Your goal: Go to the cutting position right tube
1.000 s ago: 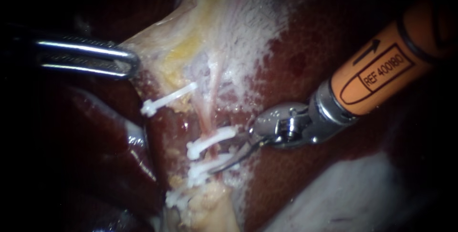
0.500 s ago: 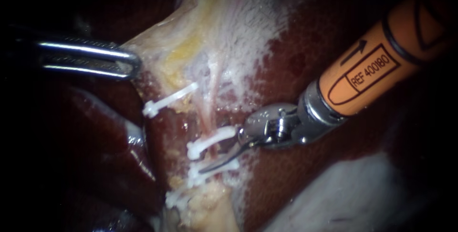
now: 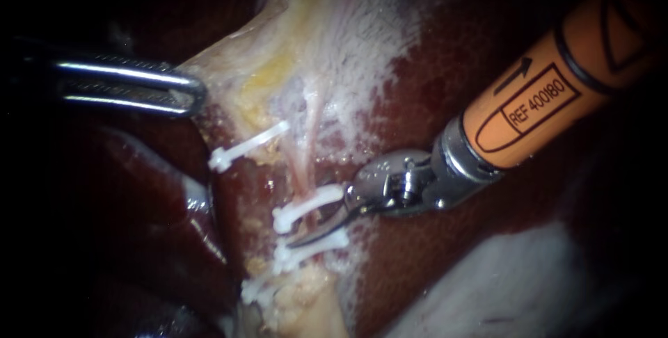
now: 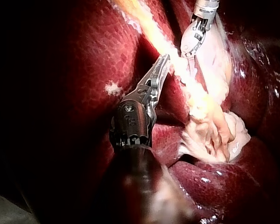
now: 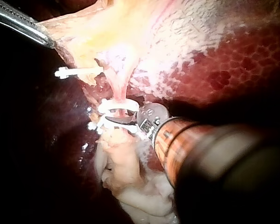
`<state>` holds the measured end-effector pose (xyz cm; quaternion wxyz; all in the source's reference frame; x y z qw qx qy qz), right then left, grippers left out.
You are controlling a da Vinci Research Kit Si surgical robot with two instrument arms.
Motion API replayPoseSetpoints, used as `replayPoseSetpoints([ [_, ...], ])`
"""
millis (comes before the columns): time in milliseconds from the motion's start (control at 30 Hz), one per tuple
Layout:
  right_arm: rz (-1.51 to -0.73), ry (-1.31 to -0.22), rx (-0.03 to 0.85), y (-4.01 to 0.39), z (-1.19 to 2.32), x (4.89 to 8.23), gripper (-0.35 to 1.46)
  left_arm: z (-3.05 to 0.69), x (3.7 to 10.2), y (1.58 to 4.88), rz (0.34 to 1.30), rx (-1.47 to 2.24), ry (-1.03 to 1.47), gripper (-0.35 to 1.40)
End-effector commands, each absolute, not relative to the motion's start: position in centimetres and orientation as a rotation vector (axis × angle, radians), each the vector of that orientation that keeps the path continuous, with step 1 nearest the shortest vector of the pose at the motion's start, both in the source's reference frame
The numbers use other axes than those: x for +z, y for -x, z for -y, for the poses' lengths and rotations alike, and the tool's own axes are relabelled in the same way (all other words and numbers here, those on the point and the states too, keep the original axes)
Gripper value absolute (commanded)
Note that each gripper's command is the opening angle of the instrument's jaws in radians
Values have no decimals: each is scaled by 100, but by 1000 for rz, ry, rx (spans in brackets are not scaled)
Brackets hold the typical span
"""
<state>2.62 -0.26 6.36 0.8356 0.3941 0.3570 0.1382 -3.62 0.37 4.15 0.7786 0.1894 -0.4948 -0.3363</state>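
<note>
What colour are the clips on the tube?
The clips are white; the endoscope view shows them best.

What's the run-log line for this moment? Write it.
left instrument: gripping pale tissue | right instrument: blades open at right tube, between two clips

The dark red, mottled liver (image 3: 445, 87) carries everything. Along its middle lies a pale yellowish sheet of tissue (image 3: 313, 46), which narrows to a pink tube (image 3: 300, 171) crossed by white clips (image 3: 306, 204). A whitish film (image 3: 376, 67) spreads from the sheet's edge over the liver's surface beside it.
</note>
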Motion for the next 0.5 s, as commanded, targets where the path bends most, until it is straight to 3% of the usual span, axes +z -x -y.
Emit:
replayPoseSetpoints([
  [33, -756, -834, 292, -262, 26, 636, 36, -37, 416, 362, 1070, -726, -411, -35],
  [500, -756, -835, 291, -262, 26, 636, 36, -36, 416, 362, 1070, -726, -411, -35],
])
